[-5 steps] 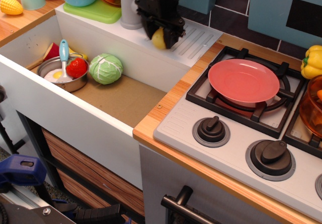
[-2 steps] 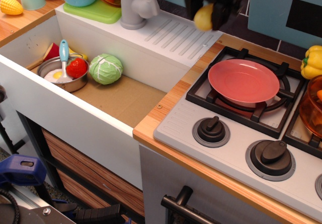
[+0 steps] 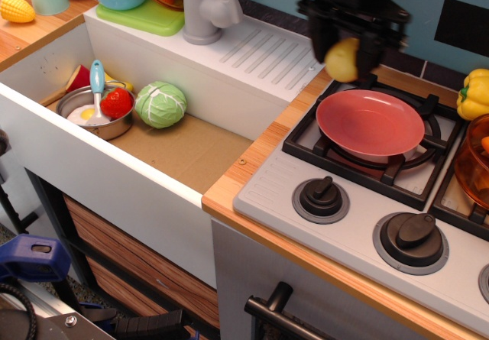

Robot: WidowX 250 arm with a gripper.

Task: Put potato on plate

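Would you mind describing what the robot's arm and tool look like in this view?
The tool is all black, a blocky housing with two short, squarish black fingers hanging beneath it. It is motion-blurred, so no markings, labels or cables can be made out. Only the lowest part of the arm shows, equally dark, cut off by the top edge of the picture.
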